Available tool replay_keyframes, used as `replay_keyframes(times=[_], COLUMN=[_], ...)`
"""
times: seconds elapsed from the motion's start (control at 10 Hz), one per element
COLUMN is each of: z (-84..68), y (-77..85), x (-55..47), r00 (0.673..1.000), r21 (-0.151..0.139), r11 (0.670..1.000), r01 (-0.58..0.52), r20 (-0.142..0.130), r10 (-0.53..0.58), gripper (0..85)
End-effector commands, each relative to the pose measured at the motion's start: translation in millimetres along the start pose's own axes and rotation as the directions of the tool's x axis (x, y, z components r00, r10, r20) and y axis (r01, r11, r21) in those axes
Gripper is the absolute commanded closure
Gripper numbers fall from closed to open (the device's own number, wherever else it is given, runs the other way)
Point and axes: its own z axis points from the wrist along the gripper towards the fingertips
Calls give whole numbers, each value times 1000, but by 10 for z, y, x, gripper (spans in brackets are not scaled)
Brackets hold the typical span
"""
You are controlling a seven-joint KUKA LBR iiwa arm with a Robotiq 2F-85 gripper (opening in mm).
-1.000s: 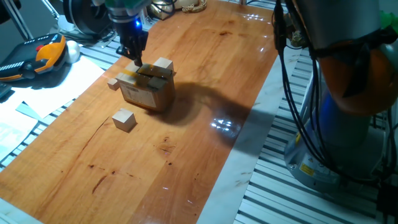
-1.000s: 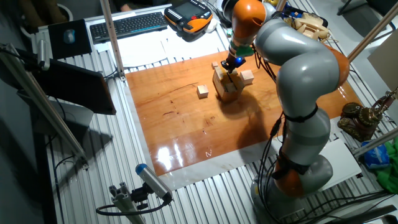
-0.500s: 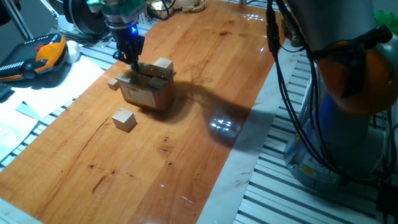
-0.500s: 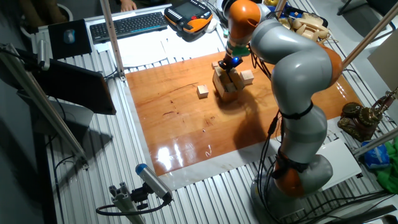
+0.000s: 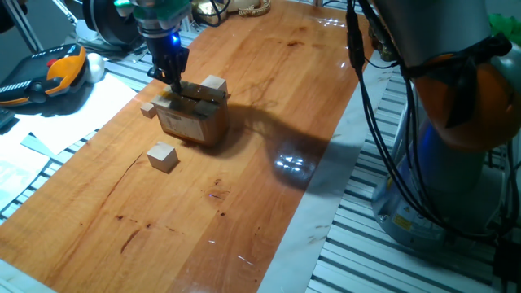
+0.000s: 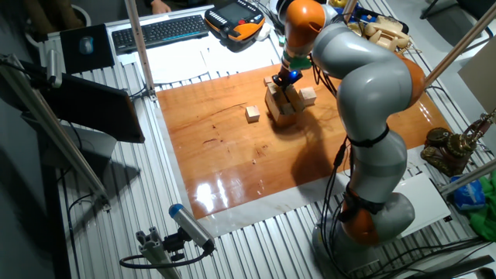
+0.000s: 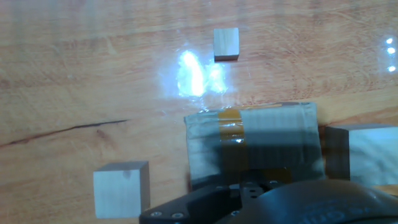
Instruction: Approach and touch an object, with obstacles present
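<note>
Because the smallest plain light-wood cube (image 5: pixel 147 109) sits on the wooden table (image 5: pixel 269 98) just beside the brown cardboard box with yellow tape (image 5: pixel 192 119), the black two-finger gripper (image 5: pixel 173 80) above that box's edge should descend clear of it. Two larger pale wooden cubes (image 5: pixel 163 156) (image 5: pixel 214 86) flank the box. The claw is clenched, and the taped box hides any contents.

Three wooden cubes (image 5: pixel 163 156) (image 5: pixel 214 85) (image 5: pixel 147 109), one cardboard box (image 5: pixel 192 119).
</note>
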Motion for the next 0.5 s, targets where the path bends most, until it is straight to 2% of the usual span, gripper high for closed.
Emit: replay_keyframes(times=[0.0,0.2,0.3,0.4], z=[0,0,0,0], y=[-4,-4,-4,-4], x=[-1,-1,-1,-1], r00=[1000,1000,1000,999], r21=[-2,-4,-4,7], r11=[1000,1000,1000,999], r01=[-3,-7,8,34], r20=[1,1,-9,-21], r10=[3,7,-8,-34], gripper=[850,850,850,850])
